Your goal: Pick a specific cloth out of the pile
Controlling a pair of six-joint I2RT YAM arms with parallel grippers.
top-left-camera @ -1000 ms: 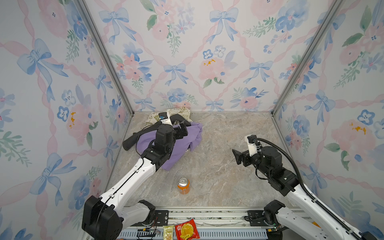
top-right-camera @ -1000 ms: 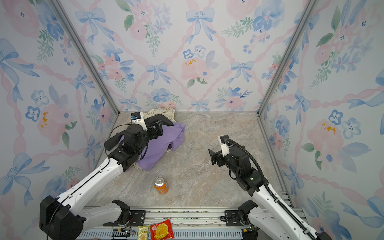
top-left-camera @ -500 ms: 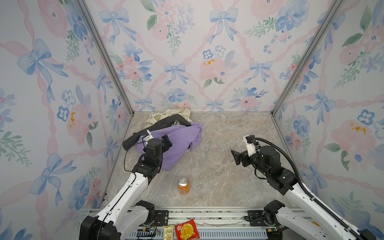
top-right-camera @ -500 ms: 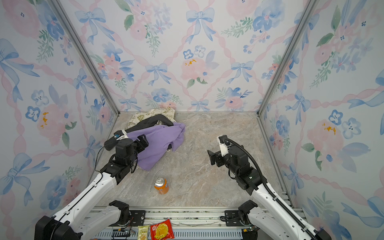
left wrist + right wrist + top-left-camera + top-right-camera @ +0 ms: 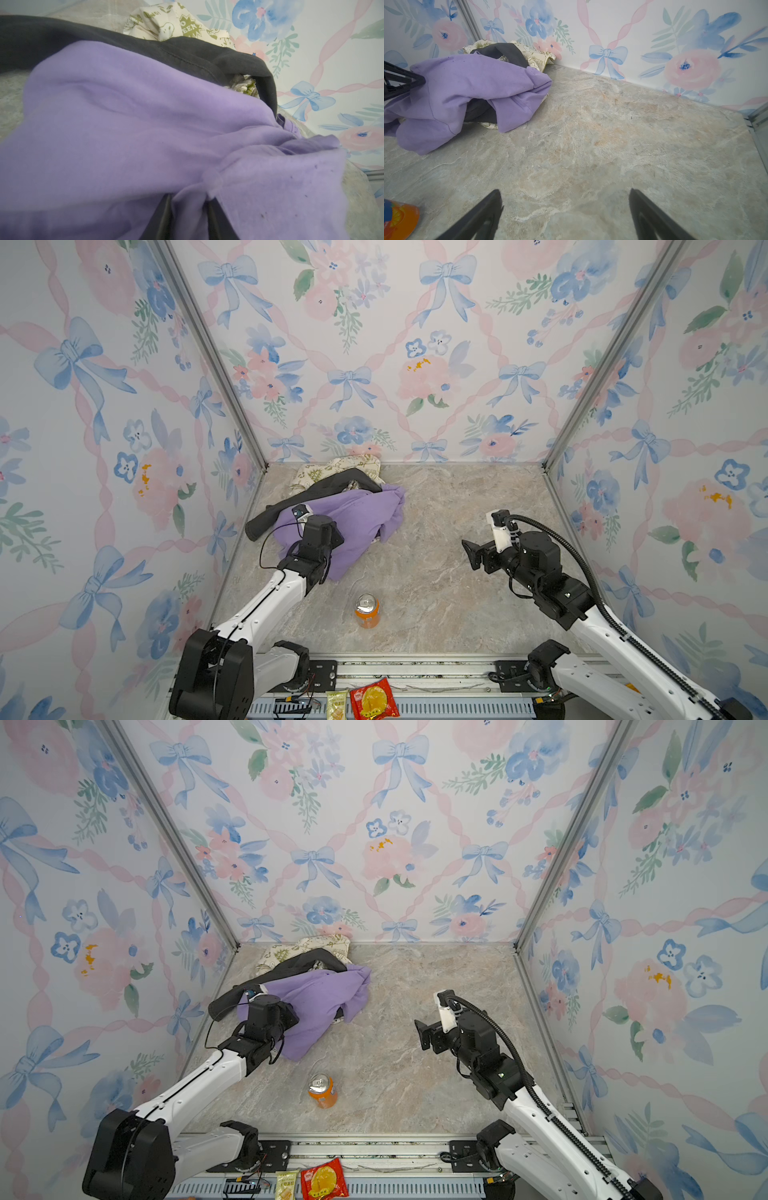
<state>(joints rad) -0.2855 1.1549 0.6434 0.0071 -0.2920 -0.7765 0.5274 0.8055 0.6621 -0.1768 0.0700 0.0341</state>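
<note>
The cloth (image 5: pixel 361 510) (image 5: pixel 324 994) is plain lilac and lies draped over the front of the pile at the back left. The pile is a dark charcoal garment (image 5: pixel 332 485) (image 5: pixel 145 49) on a cream cloth with green print (image 5: pixel 332 468) (image 5: pixel 166 27). My left gripper (image 5: pixel 190 199) (image 5: pixel 330 533) sits at the cloth's near left part, shut on a bunched fold of the lilac fabric. In both top views the wrist hides its fingertips. My right gripper (image 5: pixel 564 199) (image 5: pixel 476 556) hovers open over bare floor on the right, holding nothing.
An orange can (image 5: pixel 366 610) (image 5: pixel 322 1090) stands upright on the marble floor, in front of the pile. Snack packets (image 5: pixel 372 699) lie on the front rail. Flowered walls close in three sides; the pile sits near the back left corner.
My left gripper pulled back from the middle of the pile to the cloth's near part, and its jaws went from open to shut on a fold. The right arm barely moved.
</note>
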